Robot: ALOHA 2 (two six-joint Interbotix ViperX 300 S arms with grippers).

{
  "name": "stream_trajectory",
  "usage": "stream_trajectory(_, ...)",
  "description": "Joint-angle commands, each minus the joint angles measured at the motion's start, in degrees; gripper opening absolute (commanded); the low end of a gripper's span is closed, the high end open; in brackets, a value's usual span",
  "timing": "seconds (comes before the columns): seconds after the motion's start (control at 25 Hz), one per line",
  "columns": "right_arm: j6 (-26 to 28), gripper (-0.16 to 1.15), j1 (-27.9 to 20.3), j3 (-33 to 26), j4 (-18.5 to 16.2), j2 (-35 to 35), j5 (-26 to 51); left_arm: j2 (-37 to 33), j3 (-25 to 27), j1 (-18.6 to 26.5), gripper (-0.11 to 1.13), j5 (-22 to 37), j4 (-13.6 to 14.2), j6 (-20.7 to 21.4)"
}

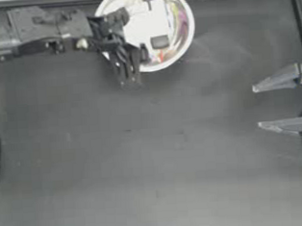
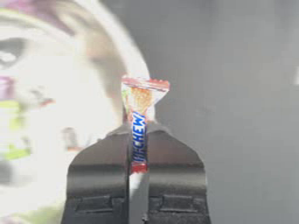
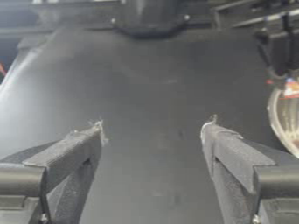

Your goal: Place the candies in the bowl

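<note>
- Left claw is clamped shut on a small wrapped candy with a red-and-white twisted end and blue lettering. It's pinched by the lower part of the wrapper, and the twisted end sticks up past the tips.
- From above, that claw sits right at the near rim of the big shiny round metal bowl at the far edge of the dark worktop. The tips look just at or outside the rim, so I wouldn't let go here.
- My take on doing this well: ease the claw further in over the pale inside of the bowl, then open wide so the flat wrapper doesn't hang on a jaw (thin wrappers like to stick).
- There are a few colourful blurs inside the bowl, probably candies, but I can't really tell.
- Right claw is parked at the right side with its jaws spread wide, holding nothing.
</note>
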Motion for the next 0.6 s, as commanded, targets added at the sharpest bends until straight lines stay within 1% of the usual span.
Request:
stream_trajectory(0.04,0.09,0.97,-0.7,-0.7,0.62,0.18,-0.35,-2.64,-1.23,3.34,0.26,-1.93,0.09,1.49)
stream_trajectory(0.28,0.09,0.97,-1.32,-0.53,1.14,0.35,-0.53,-0.35,-1.32,8.79,0.26,-4.57,0.18,3.43)
stream_trajectory(0.36,0.09,0.97,-1.49,-0.62,1.23,0.53,-0.53,1.41,-2.81,9.93,0.26,-4.13,0.0,3.96)
stream_trajectory(0.48,0.09,0.97,-1.76,-0.62,1.23,0.79,-0.7,5.01,-7.38,10.9,0.26,-2.64,0.09,5.27)
stream_trajectory(0.6,0.09,0.97,-1.85,-0.53,1.58,0.79,-1.23,9.93,-13.54,11.78,0.26,1.32,-0.09,6.06)
